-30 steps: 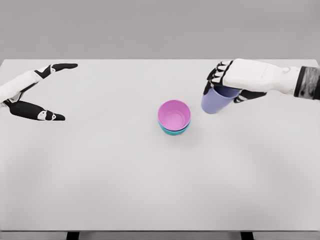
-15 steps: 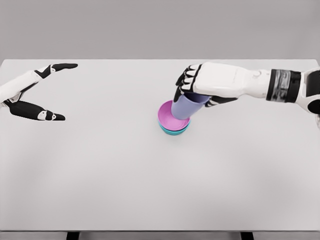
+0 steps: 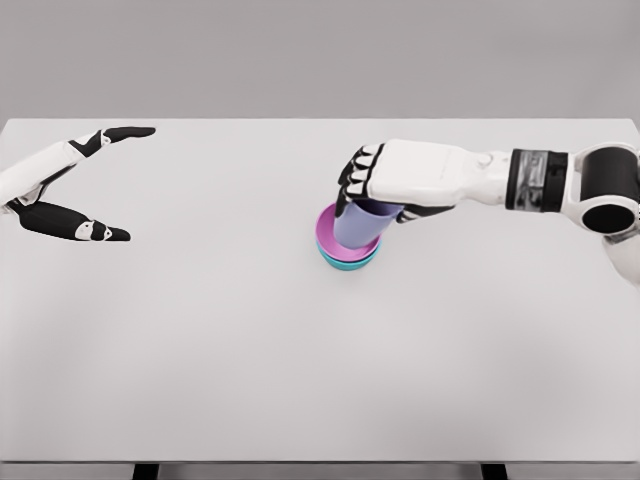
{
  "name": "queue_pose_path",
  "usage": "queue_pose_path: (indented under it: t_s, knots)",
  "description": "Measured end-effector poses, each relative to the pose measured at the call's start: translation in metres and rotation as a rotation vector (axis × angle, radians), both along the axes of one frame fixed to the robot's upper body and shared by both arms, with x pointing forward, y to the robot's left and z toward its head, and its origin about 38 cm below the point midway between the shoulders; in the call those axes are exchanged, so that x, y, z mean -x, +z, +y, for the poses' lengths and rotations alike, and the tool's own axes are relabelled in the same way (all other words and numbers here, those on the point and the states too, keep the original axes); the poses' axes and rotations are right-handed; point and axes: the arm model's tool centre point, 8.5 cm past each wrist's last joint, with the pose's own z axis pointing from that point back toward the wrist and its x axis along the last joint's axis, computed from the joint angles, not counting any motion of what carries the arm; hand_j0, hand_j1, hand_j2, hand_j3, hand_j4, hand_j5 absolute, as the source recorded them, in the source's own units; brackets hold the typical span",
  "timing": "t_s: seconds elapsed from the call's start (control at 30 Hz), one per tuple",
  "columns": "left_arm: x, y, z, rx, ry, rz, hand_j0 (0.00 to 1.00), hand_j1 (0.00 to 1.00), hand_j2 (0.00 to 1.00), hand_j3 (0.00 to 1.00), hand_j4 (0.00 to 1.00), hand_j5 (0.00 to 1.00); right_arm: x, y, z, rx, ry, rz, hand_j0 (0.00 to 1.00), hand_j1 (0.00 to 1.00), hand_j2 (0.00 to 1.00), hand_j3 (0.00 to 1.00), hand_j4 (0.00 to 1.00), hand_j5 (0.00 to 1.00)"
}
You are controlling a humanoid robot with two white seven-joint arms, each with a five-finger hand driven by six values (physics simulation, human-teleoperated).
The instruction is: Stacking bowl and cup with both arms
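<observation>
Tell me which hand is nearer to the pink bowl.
Right. The right hand is just above the pink bowl, holding the purple cup in it. The left hand is open far off at the table's left edge.

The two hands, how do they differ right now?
The right hand is curled around the lavender cup, while the left hand is spread open and holds nothing. The right hand is near the table's middle, over the pink bowl nested in the teal bowl; the left hand is at the table's far left edge, well away from the stack. Both are white with black fingers.
</observation>
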Motion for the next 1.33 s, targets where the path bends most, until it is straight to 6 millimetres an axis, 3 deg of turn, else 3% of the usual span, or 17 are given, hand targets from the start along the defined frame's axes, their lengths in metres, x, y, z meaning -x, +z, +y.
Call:
queue_pose_path:
  t_s: [0.5,0.53,0.57,0.6,0.87,0.93,1.03,1.2,1.33]
  knots:
    - [0.000,0.000,-0.001,0.001,-0.001,-0.001,1.00,1.00,1.00,1.00,1.00,1.00,-0.012,-0.012,0.013,0.038,-0.007,0.005,0.67,0.67,0.67,0.67,0.67,0.67]
    - [0.000,0.000,-0.001,0.001,-0.001,-0.001,1.00,1.00,1.00,1.00,1.00,1.00,-0.012,-0.013,0.014,0.039,-0.007,0.005,0.72,0.72,0.72,0.72,0.72,0.72]
    - [0.000,0.000,-0.001,0.001,-0.001,-0.001,1.00,1.00,1.00,1.00,1.00,1.00,-0.012,-0.013,0.014,0.039,-0.005,0.005,0.89,0.89,0.89,0.89,0.89,0.89]
    - [0.000,0.000,-0.001,0.001,-0.001,-0.001,1.00,1.00,1.00,1.00,1.00,1.00,-0.011,-0.012,0.014,0.040,-0.003,0.002,1.00,1.00,1.00,1.00,1.00,1.00]
    - [0.000,0.000,0.000,0.001,0.000,0.000,1.00,1.00,1.00,1.00,1.00,1.00,-0.007,0.001,0.013,0.025,0.007,-0.030,1.00,1.00,1.00,1.00,1.00,1.00]
    - [0.000,0.000,0.000,0.001,0.000,0.000,1.00,1.00,1.00,1.00,1.00,1.00,-0.008,0.022,0.000,-0.025,-0.016,-0.061,1.00,1.00,1.00,1.00,1.00,1.00]
    - [0.000,0.000,0.000,0.001,-0.001,0.000,1.00,1.00,1.00,1.00,1.00,1.00,-0.002,0.058,-0.041,-0.103,-0.078,-0.109,1.00,1.00,1.00,1.00,1.00,1.00]
    - [-0.001,-0.001,0.003,0.003,0.011,0.001,1.00,1.00,1.00,1.00,1.00,1.00,0.022,0.014,-0.120,-0.007,-0.233,0.024,1.00,1.00,1.00,1.00,1.00,1.00]
    - [0.003,-0.011,0.006,0.009,0.020,0.027,1.00,1.00,1.00,1.00,1.00,1.00,0.028,0.025,-0.145,0.051,-0.278,0.013,1.00,1.00,1.00,1.00,1.00,1.00]
